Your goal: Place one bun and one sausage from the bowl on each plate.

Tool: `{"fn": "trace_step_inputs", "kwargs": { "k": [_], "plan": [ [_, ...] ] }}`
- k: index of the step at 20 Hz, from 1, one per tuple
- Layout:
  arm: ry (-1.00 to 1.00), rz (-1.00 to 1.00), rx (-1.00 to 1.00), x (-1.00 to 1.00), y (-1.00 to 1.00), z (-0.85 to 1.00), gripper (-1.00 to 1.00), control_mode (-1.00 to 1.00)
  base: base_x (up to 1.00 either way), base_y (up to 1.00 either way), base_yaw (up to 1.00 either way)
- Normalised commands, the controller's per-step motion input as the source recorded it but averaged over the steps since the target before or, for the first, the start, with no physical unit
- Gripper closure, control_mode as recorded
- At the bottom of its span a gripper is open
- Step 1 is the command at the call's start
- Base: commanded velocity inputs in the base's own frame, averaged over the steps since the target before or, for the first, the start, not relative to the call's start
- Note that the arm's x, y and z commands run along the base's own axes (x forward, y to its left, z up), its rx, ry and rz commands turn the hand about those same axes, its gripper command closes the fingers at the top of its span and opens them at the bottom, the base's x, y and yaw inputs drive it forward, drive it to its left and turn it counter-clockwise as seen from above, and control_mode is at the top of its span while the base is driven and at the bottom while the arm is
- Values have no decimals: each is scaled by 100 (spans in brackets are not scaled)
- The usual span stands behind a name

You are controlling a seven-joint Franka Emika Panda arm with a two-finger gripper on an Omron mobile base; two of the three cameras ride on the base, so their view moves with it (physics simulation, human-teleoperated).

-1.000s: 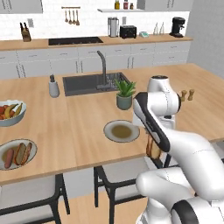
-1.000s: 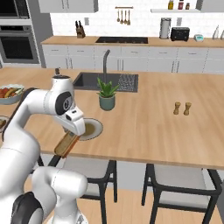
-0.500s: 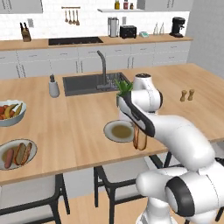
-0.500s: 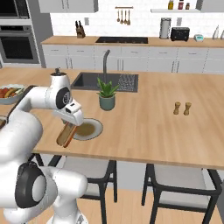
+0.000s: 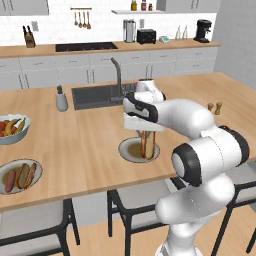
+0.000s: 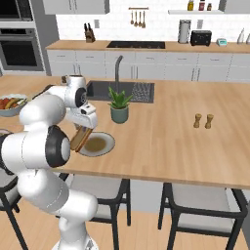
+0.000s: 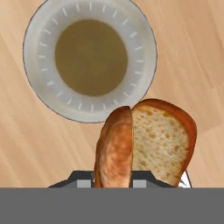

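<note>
Tabletop (image 5: 90,145): wooden kitchen island.
Gripper (image 5: 146,135): closed around bun (image 7: 144,142), above plate (image 7: 39,94).
Bowl (image 5: 7,167): far left, near edge.

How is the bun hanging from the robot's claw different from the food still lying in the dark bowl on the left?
The bun in the claw hangs upright over the plate, while the pieces in the bowl lie flat. The held bun is split open, showing pale crumb in the hand view. The bun is brown and elongated, while the bowl's food is red and yellow.
</note>
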Motion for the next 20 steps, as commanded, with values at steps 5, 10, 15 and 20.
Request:
{"fn": "trace_step_inputs", "kwargs": {
  "k": [5, 10, 15, 20],
  "plan": [
    [18, 5, -1, 80, 11, -36, 100, -100, 0, 0, 0],
    [1, 1, 0, 50, 0, -50, 100, -100, 0, 0, 0],
    [0, 0, 0, 9, 17, -35, 100, -100, 0, 0, 0],
    [1, 0, 0, 9, 13, -37, 100, -100, 0, 0, 0]
  ]
}}
